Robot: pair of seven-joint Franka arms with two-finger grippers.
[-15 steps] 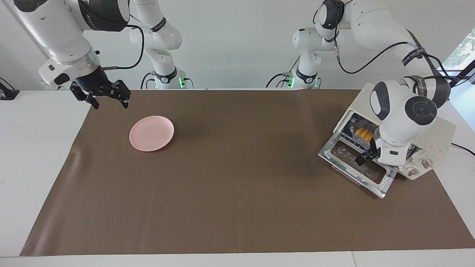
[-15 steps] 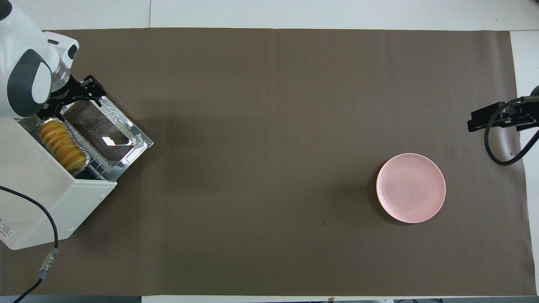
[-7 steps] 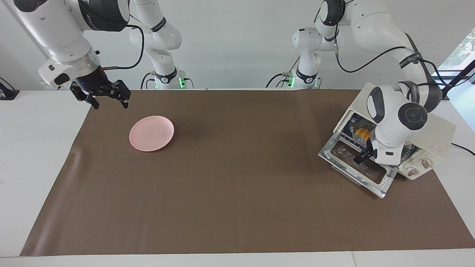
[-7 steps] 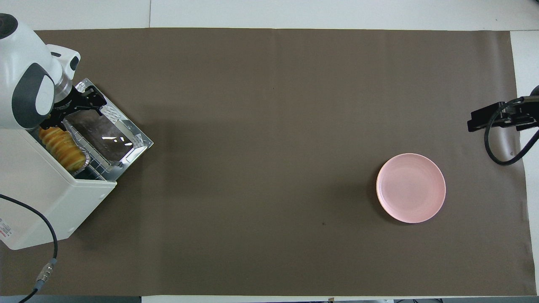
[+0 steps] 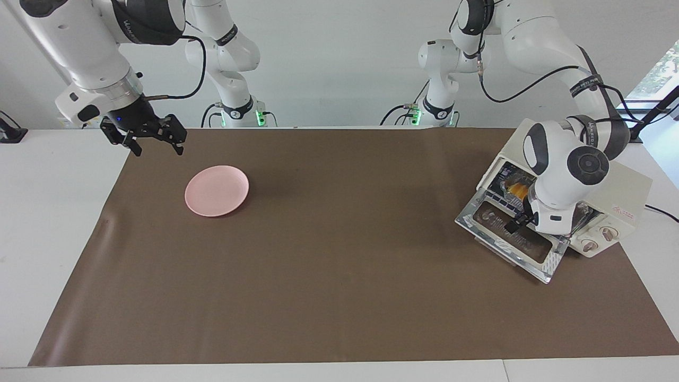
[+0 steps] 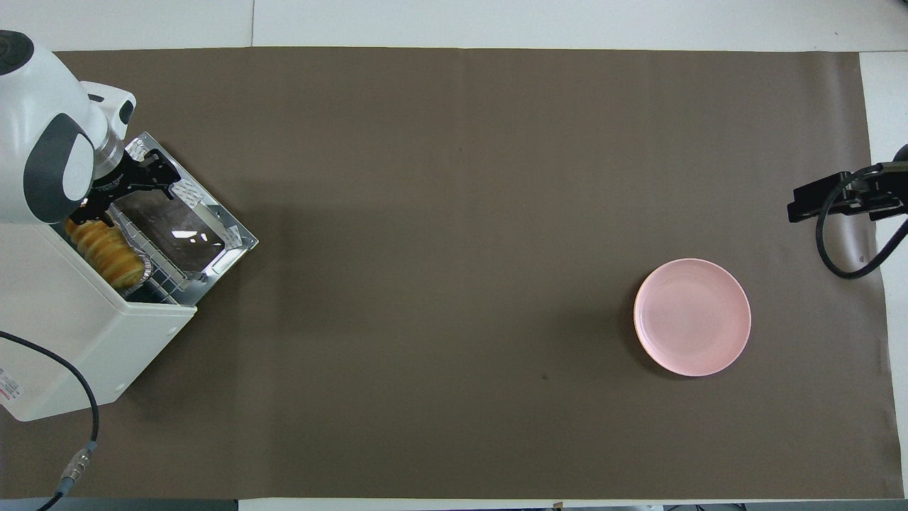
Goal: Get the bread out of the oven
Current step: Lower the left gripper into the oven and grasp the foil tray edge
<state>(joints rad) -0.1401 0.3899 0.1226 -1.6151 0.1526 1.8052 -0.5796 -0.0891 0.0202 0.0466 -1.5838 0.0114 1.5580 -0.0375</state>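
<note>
The bread is lying in a crinkled foil tray on the silver wire rack just inside the oven, so that tray and loaf can be slid out together; the oven itself is sitting at the left arm's end of the table, turned slantwise, its glass door folded down flat in front of it to leave the mouth clear for a reach. The left gripper is hovering over the inner edge of that lowered door, right at the oven's mouth, its fingers spread wide and holding nothing; judging by the way it is angled toward the end of the loaf, it is lining up to close on the bread, though no contact is showing yet. The pink plate is resting well apart on the brown mat, toward the right arm's end, probably waiting as the landing place for the loaf. The right gripper is waiting in the air above the mat's corner near the plate, its fingers also apart and empty, keeping out of the way.
</note>
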